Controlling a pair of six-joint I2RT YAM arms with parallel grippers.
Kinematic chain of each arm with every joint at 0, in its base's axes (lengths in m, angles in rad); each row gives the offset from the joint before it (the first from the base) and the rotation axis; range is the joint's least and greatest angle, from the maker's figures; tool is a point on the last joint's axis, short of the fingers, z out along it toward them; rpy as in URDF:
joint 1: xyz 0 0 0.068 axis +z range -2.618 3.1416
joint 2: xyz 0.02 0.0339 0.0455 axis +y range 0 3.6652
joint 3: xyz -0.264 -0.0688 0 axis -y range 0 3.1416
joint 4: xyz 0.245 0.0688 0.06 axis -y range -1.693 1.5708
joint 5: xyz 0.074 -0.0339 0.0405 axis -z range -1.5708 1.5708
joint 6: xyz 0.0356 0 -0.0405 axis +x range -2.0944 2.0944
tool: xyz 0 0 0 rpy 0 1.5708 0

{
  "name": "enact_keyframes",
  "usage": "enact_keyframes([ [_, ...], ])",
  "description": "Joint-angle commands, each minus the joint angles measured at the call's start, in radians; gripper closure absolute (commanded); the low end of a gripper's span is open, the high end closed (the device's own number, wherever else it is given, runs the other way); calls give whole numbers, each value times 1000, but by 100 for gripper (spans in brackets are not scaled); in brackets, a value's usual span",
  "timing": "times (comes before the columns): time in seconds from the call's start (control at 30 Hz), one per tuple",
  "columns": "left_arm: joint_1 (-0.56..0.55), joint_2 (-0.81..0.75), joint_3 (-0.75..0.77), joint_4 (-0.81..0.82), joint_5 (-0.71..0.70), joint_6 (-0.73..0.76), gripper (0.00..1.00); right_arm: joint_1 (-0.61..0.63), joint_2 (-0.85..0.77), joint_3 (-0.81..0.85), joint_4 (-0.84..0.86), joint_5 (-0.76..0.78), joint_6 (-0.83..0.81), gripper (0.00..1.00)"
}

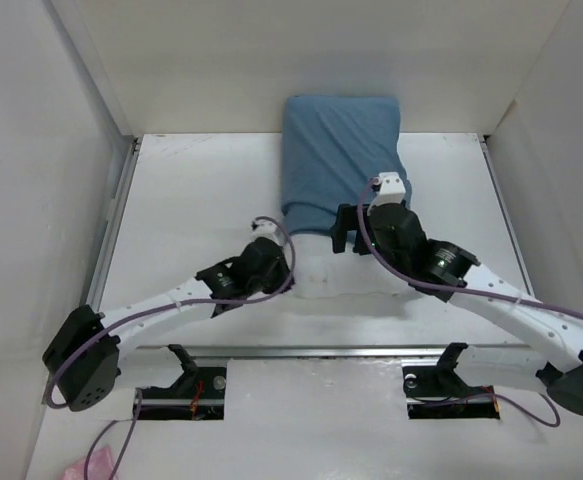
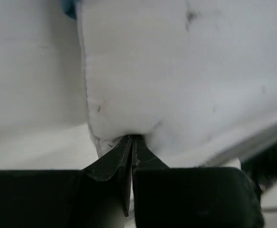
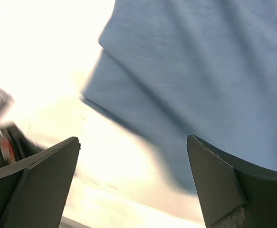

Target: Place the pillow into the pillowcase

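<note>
pillow (image 1: 323, 272): mid-table, mostly inside the pillowcase (image 1: 336, 150); only a white near end sticks out toward the arm bases
pillow axis: long axis runs near-to-far, away from the arms; covered end points at the back wall (image 1: 301, 50) and looks to ride up against it, bare end points at the robot
pillowcase: blue, wrinkled; its open mouth faces the arms and sits across the pillow
left gripper (image 2: 132, 141): jaws closed, pinching the pillow's near edge by its left corner; probably there to hold or push the pillow while the case is worked on
right gripper (image 1: 352, 234): jaws spread wide, nothing held, hanging over the mouth edge on the right; probably lined up to take the hem
progress guess: late; the last strip is not yet covered
table (image 1: 191, 200): white, under everything
</note>
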Motion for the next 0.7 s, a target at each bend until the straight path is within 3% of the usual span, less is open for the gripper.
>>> enact_keyframes([
  [0.0,-147,38,101,113,133,51,100,1,-45,23,-147,90,49,0],
  [0.03,-169,48,132,62,33,39,100,1,-68,23,-207,78,69,0],
  [0.1,-183,61,179,-36,-70,5,88,1,-96,32,-253,-4,69,0],
  [0.13,-183,61,202,-111,-110,-15,66,1,-122,23,-285,-45,51,0],
  [0.17,-183,52,202,-143,-179,-50,55,1,-131,23,-299,-86,25,0],
  [0.2,-183,29,216,-206,-210,-75,30,1,-142,3,-311,-153,11,0],
  [0.23,-173,17,216,-207,-242,-102,30,1,-142,-9,-311,-166,11,0],
  [0.27,-172,3,216,-255,-268,-127,23,1,-142,-25,-321,-166,11,0],
  [0.3,-154,-10,216,-279,-313,-179,5,1,-142,-42,-309,-175,23,0],
  [0.43,-102,-53,166,-288,-330,-202,4,11,-75,-94,-229,-122,69,0],
  [0.67,-93,18,133,-101,-270,-68,21,41,120,-131,29,27,98,0],
])
